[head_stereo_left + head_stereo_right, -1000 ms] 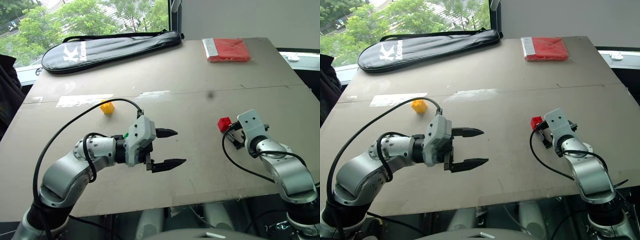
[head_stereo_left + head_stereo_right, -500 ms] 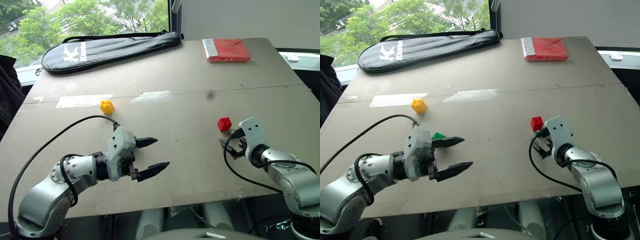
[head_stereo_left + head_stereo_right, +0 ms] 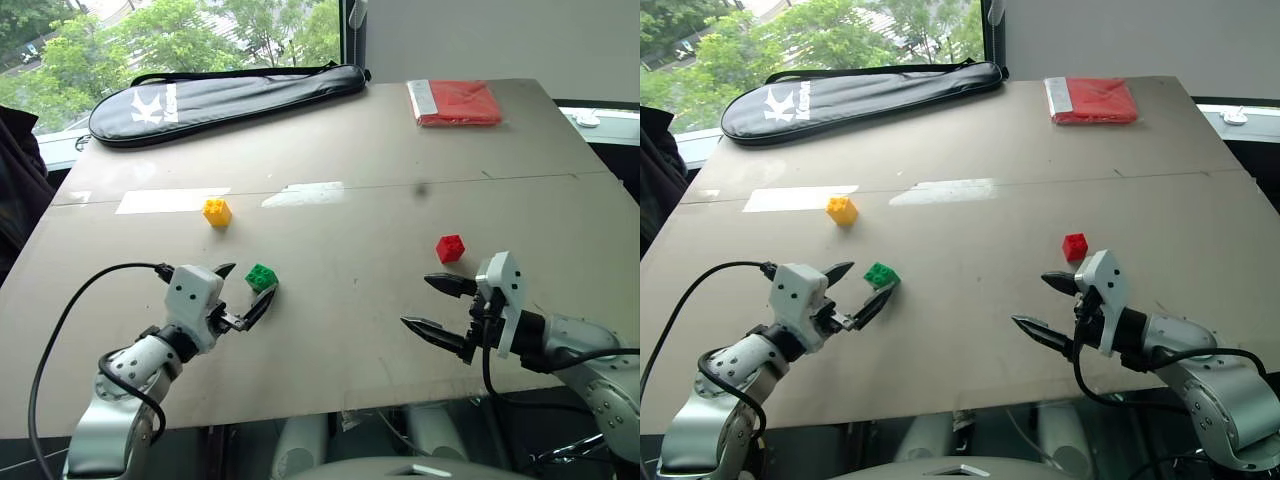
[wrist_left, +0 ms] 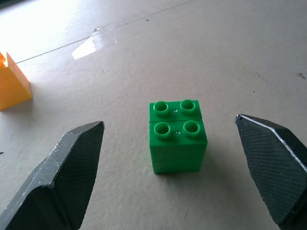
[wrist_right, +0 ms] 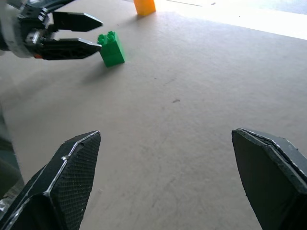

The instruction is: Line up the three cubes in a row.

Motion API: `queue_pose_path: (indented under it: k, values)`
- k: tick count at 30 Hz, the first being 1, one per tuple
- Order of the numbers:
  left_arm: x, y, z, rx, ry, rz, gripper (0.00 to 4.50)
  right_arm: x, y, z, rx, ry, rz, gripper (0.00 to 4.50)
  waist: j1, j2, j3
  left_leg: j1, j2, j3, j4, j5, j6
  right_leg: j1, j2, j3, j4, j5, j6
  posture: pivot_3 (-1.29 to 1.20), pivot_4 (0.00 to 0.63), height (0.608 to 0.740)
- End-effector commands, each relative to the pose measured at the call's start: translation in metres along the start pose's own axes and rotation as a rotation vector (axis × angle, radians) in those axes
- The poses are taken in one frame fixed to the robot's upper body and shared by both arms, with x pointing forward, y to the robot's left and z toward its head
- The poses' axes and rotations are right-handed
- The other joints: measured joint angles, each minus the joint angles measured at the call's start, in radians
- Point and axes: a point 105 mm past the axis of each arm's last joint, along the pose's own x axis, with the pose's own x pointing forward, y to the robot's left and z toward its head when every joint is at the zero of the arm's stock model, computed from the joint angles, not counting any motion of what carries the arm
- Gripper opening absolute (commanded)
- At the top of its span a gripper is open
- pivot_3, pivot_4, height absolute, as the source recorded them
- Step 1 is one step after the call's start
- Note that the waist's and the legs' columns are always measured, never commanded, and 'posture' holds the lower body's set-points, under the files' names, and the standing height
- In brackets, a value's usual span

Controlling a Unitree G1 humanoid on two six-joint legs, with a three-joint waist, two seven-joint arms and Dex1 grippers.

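Presently both grippers gape empty: left gripper (image 3: 246, 289) flanks the green studded plastic cube (image 4: 177, 137), apparently untouched; right gripper (image 3: 437, 305) sits near the red studded plastic cube (image 3: 450, 247).

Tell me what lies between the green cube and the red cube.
Only bare tabletop separates the green cube from the red cube, as the left eye view shows.

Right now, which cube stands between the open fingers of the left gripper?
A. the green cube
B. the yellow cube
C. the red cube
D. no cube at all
A. The left wrist view shows the green cube standing on the table between the two open fingers of the left gripper, not yet touched by them.
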Motion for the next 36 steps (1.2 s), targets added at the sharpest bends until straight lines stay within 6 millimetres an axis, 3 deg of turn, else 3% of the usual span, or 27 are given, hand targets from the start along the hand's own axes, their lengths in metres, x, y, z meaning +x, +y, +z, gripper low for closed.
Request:
queue_pose_path:
  k: [1,8,11,16,17,21,28,36]
  values:
    - [0.008,-0.010,-0.006,-0.005,0.010,-0.055,4.50,-0.002,0.016,0.012,-0.055,-0.063,0.094,4.47,0.000,0.000,0.000,0.000,0.000,0.000,0.000,0.000,0.000,0.000,0.000,0.000,0.000,0.000,0.000,0.00,0.150,0.701]
    - [0.019,-0.008,-0.031,-0.056,0.110,-0.049,4.50,-0.008,0.017,0.013,-0.131,-0.142,0.102,4.47,0.000,0.000,-0.001,0.001,0.000,0.000,0.000,0.000,0.000,0.000,0.000,0.000,0.001,0.000,0.000,0.00,0.150,0.701]
    - [0.019,-0.009,-0.033,-0.055,0.108,-0.058,3.75,-0.009,0.017,0.011,-0.139,-0.143,0.090,4.50,0.000,0.000,-0.001,0.008,0.001,0.000,0.000,0.000,0.000,0.006,0.000,0.000,0.002,0.000,0.000,0.00,0.150,0.701]
    - [0.026,-0.006,-0.032,-0.055,0.105,-0.077,1.46,-0.014,0.017,0.006,-0.139,-0.150,0.072,4.50,0.003,0.000,-0.001,0.010,0.001,0.000,0.000,0.000,0.000,0.009,-0.001,0.000,0.001,0.000,0.000,0.00,0.150,0.701]
    - [0.027,-0.006,-0.031,-0.053,0.104,-0.086,1.29,-0.014,0.017,0.005,-0.140,-0.150,0.071,4.50,0.003,0.000,-0.001,0.010,0.001,0.000,0.000,0.000,0.000,0.009,-0.001,0.000,0.001,0.000,0.000,0.00,0.150,0.701]
    - [0.044,-0.014,-0.011,0.001,0.027,-0.234,1.33,-0.022,0.013,0.002,-0.142,-0.175,0.045,4.50,0.012,0.001,-0.001,0.010,0.001,0.000,0.000,0.000,0.000,0.009,-0.001,0.000,0.001,0.000,0.000,0.00,0.150,0.701]
    - [0.085,-0.059,0.028,0.114,-0.096,-0.674,1.33,-0.037,-0.003,-0.001,-0.199,-0.230,0.005,4.50,0.023,0.000,-0.001,0.009,-0.001,0.001,0.001,0.000,0.000,0.010,-0.001,0.000,-0.001,0.000,0.000,0.00,0.150,0.701]
    - [0.145,-0.093,0.045,0.239,-0.094,-0.950,1.33,-0.062,-0.024,-0.015,-0.249,-0.211,-0.104,4.50,0.026,-0.001,0.000,0.009,-0.002,0.001,0.001,0.000,0.000,0.011,0.000,0.000,-0.001,0.000,0.000,0.00,0.150,0.701]
